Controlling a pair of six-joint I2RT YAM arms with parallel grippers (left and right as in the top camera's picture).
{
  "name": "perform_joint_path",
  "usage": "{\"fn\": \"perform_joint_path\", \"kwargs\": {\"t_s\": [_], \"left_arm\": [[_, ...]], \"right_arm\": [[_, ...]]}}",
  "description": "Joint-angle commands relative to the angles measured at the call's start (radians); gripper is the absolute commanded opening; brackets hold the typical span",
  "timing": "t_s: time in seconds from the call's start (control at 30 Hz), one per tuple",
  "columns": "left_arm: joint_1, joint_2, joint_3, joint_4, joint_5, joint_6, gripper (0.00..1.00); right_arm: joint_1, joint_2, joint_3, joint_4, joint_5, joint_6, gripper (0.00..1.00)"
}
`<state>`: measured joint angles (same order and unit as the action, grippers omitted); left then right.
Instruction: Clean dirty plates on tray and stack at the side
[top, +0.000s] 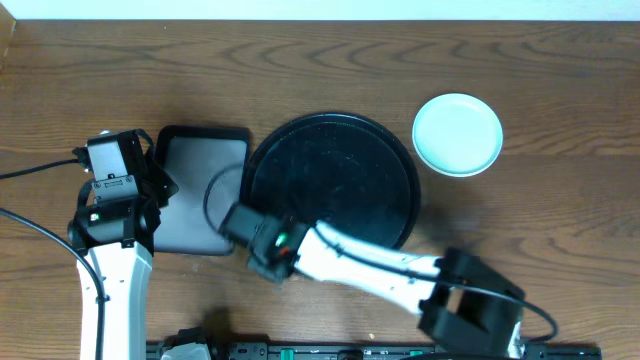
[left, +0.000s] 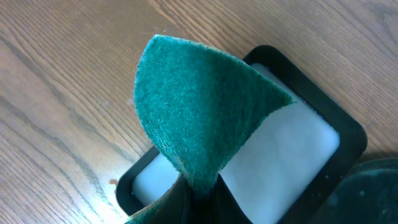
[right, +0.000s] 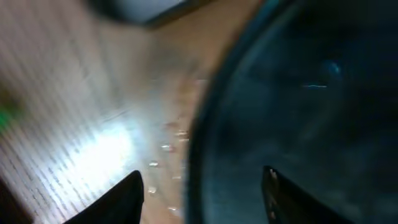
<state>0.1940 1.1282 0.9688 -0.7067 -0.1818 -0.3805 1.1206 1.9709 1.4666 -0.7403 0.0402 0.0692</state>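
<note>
Your left hand (left: 198, 202) is clamped on the green sponge (left: 199, 106); your right hand (right: 202, 196) stands apart astride the tray (top: 335, 180) rim; a pale plate (top: 458, 133) lies nearby.

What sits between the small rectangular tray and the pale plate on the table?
The large round black tray, as the overhead view shows.

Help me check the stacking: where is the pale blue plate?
Overhead, the pale blue plate lies on the table, just off the round black tray at its upper-right rim.
</note>
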Motion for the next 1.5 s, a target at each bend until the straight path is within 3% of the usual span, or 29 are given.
{"fn": "perform_joint_path", "kwargs": {"t_s": [0.0,0.4,0.47,0.5,0.53,0.73,0.8,0.83,0.9,0.93,0.97,1.1,1.47], "left_arm": [[0.003,-0.003,0.0,0.013,0.061,0.09,0.08],[0.001,0.142,0.0,0.093,0.385,0.388,0.08],[-0.004,0.167,0.0,0.104,0.423,0.418,0.08],[-0.007,0.178,0.0,0.107,0.437,0.434,0.08],[-0.012,0.188,0.0,0.111,0.439,0.441,0.08],[-0.017,0.207,0.0,0.117,0.441,0.438,0.08],[-0.017,0.207,0.0,0.113,0.44,0.39,0.22],[-0.017,0.207,0.0,0.11,0.44,0.386,0.22],[-0.017,0.207,0.0,0.094,0.44,0.386,0.22],[-0.016,0.207,0.0,0.084,0.439,0.388,0.09],[-0.017,0.207,0.0,0.082,0.435,0.388,0.07],[-0.017,0.208,-0.016,0.088,0.432,0.459,0.07],[-0.017,0.216,-0.097,0.087,0.434,0.423,0.09]], "right_arm": [[-0.095,-0.071,0.034,-0.03,0.007,0.037,0.6],[-0.48,-0.105,0.032,-0.137,-0.018,0.102,0.68],[-0.518,-0.105,0.032,-0.144,-0.051,0.103,0.82],[-0.535,-0.105,0.032,-0.15,-0.067,0.103,0.96],[-0.552,-0.105,0.032,-0.158,-0.075,0.103,0.99],[-0.605,-0.105,0.032,-0.22,-0.047,0.098,0.99],[-0.61,-0.105,0.032,-0.237,-0.045,0.098,0.99],[-0.61,-0.105,0.032,-0.237,-0.045,0.098,0.99],[-0.609,-0.105,0.032,-0.237,-0.045,0.098,0.99],[-0.608,-0.105,0.032,-0.237,-0.045,0.098,0.99],[-0.608,-0.105,0.032,-0.237,-0.045,0.098,0.99],[-0.608,-0.105,0.032,-0.237,-0.045,0.098,0.99],[-0.608,-0.105,0.032,-0.237,-0.045,0.098,0.99]]}}
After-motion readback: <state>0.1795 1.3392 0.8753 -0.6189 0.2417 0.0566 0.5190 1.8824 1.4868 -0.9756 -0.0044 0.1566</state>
